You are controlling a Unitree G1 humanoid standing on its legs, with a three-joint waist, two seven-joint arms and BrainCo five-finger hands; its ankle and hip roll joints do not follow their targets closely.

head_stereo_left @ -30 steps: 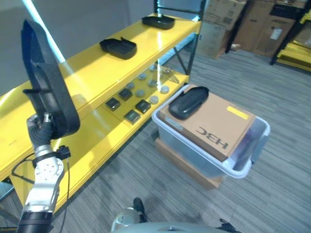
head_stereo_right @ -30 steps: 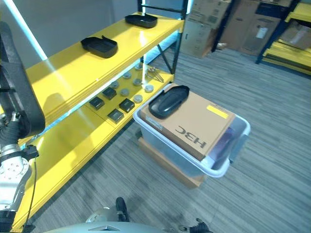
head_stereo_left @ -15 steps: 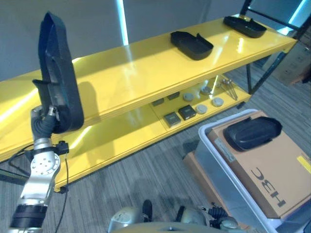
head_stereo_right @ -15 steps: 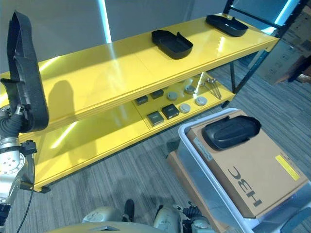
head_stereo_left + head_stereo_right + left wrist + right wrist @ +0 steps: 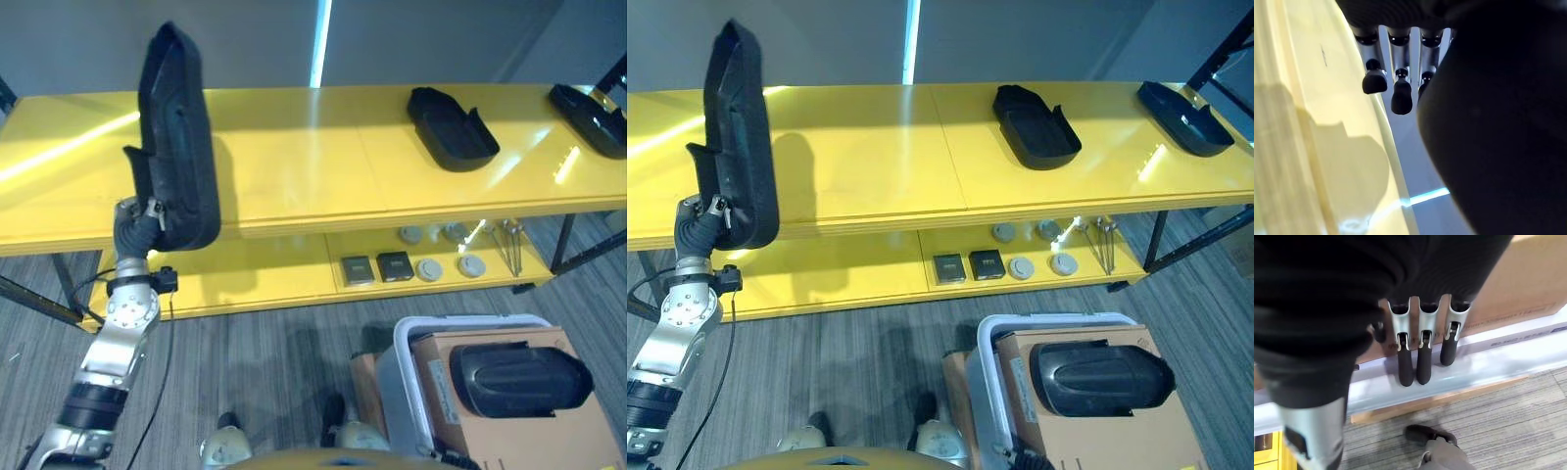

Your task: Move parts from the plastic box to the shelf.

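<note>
My left hand (image 5: 145,217) is shut on the lower end of a long black moulded part (image 5: 179,147) and holds it upright before the left stretch of the yellow shelf's top board (image 5: 313,166). In the left wrist view its curled fingers (image 5: 1397,93) lie against the black part (image 5: 1498,122) beside the yellow shelf (image 5: 1312,147). The plastic box (image 5: 390,377) stands on a cardboard box at lower right; a cardboard box (image 5: 436,357) in it carries another black part (image 5: 519,377). My right hand (image 5: 1423,363) hangs open over the plastic box's rim (image 5: 1498,360).
Two black parts (image 5: 451,127) (image 5: 593,117) lie on the right half of the top board. The lower board (image 5: 255,279) holds small dark squares (image 5: 377,267), grey discs (image 5: 451,266) and metal tools (image 5: 511,245). Grey carpet (image 5: 274,372) lies between shelf and box.
The camera has swung left to face the shelf, so the box now sits at lower right. My left hand still holds the black part upright, now in front of the top board.
</note>
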